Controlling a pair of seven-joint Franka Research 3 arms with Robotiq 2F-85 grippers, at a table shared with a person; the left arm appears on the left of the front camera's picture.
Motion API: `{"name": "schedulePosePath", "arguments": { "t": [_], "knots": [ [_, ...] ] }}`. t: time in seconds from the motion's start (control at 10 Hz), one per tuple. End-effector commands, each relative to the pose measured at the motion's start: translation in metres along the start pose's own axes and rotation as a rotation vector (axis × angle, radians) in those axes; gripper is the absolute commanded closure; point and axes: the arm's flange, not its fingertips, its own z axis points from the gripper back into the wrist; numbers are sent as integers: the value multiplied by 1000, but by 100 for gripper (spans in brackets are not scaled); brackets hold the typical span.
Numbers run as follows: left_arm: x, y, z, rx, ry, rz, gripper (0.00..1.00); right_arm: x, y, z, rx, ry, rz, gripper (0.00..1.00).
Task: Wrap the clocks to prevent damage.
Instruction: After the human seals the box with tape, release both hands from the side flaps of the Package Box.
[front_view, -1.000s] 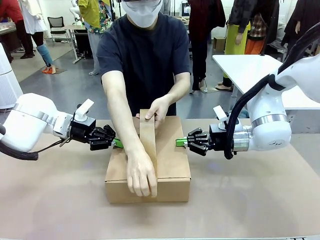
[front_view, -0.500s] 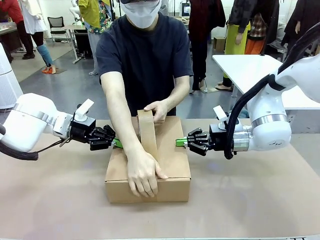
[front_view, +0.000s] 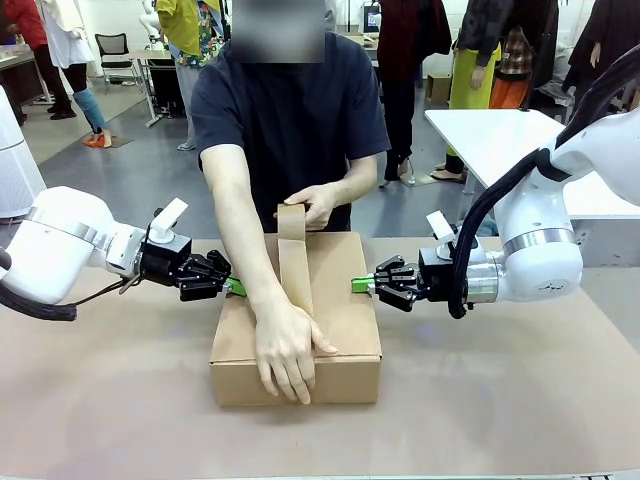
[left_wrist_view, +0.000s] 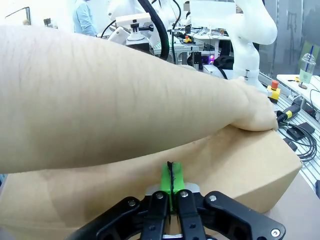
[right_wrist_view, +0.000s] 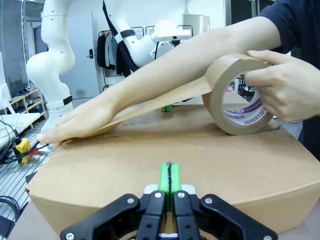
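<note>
The clocks are hidden from view. A closed cardboard box (front_view: 345, 295) sits mid-table. A person's hand (front_view: 285, 352) presses a strip of brown tape over the box's near edge, while the other hand (front_view: 316, 205) holds the tape roll (front_view: 291, 222) at the far edge. My left gripper (front_view: 237, 288) is shut, its green pads touching the box's left side. On the opposite side my right gripper (front_view: 358, 285) is also shut, with its pads against the box. The right wrist view shows the roll (right_wrist_view: 240, 95) above the box top (right_wrist_view: 200, 155). A forearm crosses the left wrist view above the box (left_wrist_view: 235, 165).
The brown table surface (front_view: 500, 390) is bare around the box. A white table (front_view: 490, 135) stands behind on the right. Several people stand farther back in the room.
The person's far hand has drawn the tape roll back to the box's far edge, and the near hand has pressed the strip down. Both arms have stayed still.
</note>
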Motion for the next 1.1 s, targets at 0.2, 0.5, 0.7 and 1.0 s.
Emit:
{"name": "schedulePosePath", "arguments": {
  "t": [0.2,0.5,0.7,1.0],
  "knots": [
    [-2,0,0,7,2,3,100,-2,2,-2,-9,1,-3,99],
    [-2,0,0,7,2,3,100,-2,2,-2,-9,1,-3,99],
    [-2,0,0,7,2,3,100,-2,2,-2,-9,1,-3,99],
    [-2,0,0,7,2,3,100,-2,2,-2,-9,1,-3,99]
  ]
}}
